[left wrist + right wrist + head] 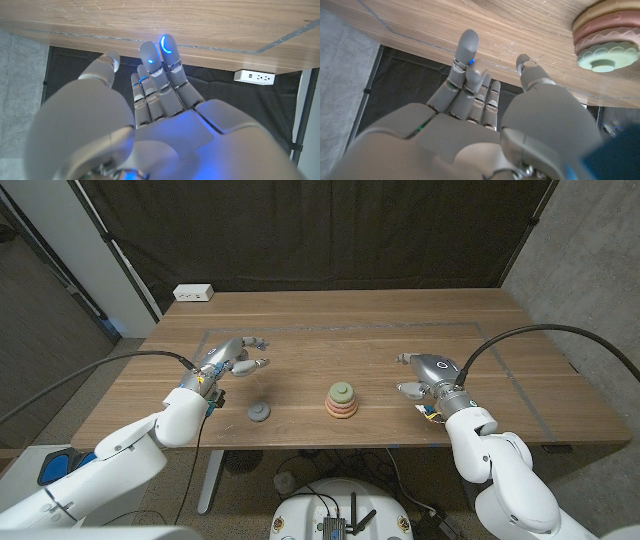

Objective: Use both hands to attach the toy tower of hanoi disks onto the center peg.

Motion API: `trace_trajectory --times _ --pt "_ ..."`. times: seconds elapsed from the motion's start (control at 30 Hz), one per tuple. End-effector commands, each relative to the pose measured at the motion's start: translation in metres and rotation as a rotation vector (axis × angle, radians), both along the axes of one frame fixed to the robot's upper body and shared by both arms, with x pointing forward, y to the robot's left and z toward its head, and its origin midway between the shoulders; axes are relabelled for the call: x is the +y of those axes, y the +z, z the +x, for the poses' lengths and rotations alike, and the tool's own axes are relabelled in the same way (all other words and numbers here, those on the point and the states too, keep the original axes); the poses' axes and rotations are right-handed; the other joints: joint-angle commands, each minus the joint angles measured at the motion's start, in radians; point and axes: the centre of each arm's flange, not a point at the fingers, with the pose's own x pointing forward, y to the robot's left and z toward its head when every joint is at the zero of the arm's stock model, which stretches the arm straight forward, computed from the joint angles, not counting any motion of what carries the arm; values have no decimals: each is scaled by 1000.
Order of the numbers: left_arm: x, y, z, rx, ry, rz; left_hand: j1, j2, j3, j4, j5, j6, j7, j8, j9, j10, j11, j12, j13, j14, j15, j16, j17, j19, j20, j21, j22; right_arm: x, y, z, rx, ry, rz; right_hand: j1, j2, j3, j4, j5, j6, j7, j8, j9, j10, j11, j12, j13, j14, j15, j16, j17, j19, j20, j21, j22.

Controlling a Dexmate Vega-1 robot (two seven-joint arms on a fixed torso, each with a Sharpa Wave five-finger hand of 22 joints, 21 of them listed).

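Near the table's middle we see the stack of disks (pixel 341 402) on the center peg: an orange disk at the bottom, two pink ones on it, and a green one on top with a small knob showing at its crown. In the right wrist view the same stack (pixel 606 37) shows its scalloped rims, sitting squarely on the wood.

To the stack's left, nearer the front edge, lies 1 gray disk (pixel 259 412), apart from the stack and touched by neither hand.

Our left hand (pixel 234 361) hovers behind and to the left of the gray disk, fingers spread and holding nothing; its wrist view shows the fingers (pixel 161 70) stretched out straight, with blue lights at the tips. Our right hand (pixel 428 375) sits well to the right of the stack, also loose and empty, fingers (pixel 465 62) extended with the thumb apart.

The wooden table (pixel 330 330) carries a thin taped rectangle outline. A white power strip (pixel 193 293) rests at its far left corner, before a dark curtain.
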Motion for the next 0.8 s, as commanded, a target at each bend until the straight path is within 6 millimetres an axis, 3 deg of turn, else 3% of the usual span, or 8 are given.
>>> trace_trajectory --times 0.03,0.8 --pt "0 -1 7 10 13 -23 -7 2 -2 -3 -1 -5 2 0 4 -4 -3 -3 4 5 -54 2 0 9 -137 2 2 -17 -6 3 -35 -72 -4 8 5 3 -5 -6 12 -3 3 3 8 -2 8 3 13 -49 5 4 8 -63 0 3" --pt "-9 -6 5 35 35 42 -9 2 -4 -3 -5 -9 4 0 4 -15 0 -8 1 4 -54 4 1 9 -137 1 1 -30 -24 19 -43 -91 -23 -1 7 -1 2 -7 27 -7 15 14 37 -2 14 10 4 -47 -5 2 -8 -60 -4 3"
